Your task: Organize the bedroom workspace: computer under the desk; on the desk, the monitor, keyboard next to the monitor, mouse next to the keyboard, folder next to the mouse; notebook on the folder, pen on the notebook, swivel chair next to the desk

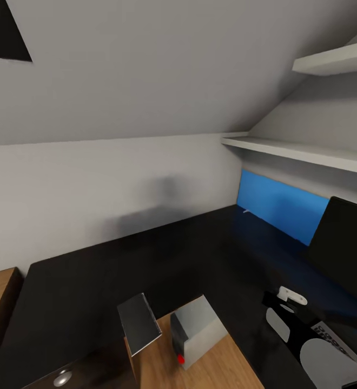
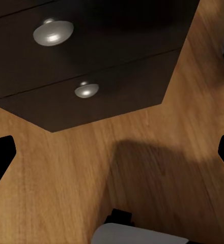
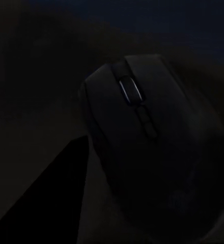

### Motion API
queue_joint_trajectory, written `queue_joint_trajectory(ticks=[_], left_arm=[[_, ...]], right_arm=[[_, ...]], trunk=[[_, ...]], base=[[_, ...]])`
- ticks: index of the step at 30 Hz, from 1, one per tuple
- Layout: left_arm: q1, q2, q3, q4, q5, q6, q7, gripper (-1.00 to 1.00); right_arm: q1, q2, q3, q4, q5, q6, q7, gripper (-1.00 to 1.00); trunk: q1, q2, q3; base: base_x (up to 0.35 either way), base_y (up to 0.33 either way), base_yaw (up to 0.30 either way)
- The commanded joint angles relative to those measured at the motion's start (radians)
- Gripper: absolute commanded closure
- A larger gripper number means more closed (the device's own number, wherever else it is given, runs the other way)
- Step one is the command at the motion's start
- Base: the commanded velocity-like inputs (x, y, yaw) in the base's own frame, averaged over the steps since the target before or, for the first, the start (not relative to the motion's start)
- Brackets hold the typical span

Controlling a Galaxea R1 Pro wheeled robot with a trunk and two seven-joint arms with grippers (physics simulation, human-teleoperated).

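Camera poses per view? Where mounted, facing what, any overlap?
Head: up high, looking down across the desk toward the monitor; right arm shows.
Left wrist: faces dark drawers and wood floor; left gripper fingertips at both edges.
Right wrist: close on the mouse, very dim.
Shared: head and left wrist both show a silver drawer knob.

The desk [image 1: 146,259] top is a smooth black with a faint sheen, its back panel [image 1: 281,202] a flat bright blue. The floor [image 2: 158,168] is warm plank wood, satin and grained. The dark drawer fronts [image 2: 117,56] carry polished silvery metal knobs [image 2: 53,32]. The mouse [image 3: 142,142] looks like matt black plastic; the monitor [image 1: 346,248] front is plain black.
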Motion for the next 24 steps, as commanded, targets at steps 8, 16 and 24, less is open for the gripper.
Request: queue_joint_trajectory(ticks=[8,16,24], left_arm=[[-0.001,0.002,-0.008,0.000,0.009,-0.004,0.006,-1.00],[-0.001,0.002,-0.007,0.000,0.008,-0.003,0.006,-1.00],[-0.001,0.005,-0.001,0.002,0.008,-0.003,0.006,-1.00]], right_arm=[[-0.001,-0.001,0.008,0.001,-0.011,-0.005,-0.004,1.00],[-0.001,0.000,0.007,0.002,-0.011,-0.005,-0.004,1.00],[-0.001,0.000,0.007,0.002,-0.011,-0.005,-0.005,1.00]], trunk=[[0.031,-0.057,-0.026],[0.035,-0.064,-0.030],[0.035,-0.064,-0.030]], base=[[0.000,0.000,0.000],[0.000,0.000,0.000],[-0.077,-0.060,0.000]])
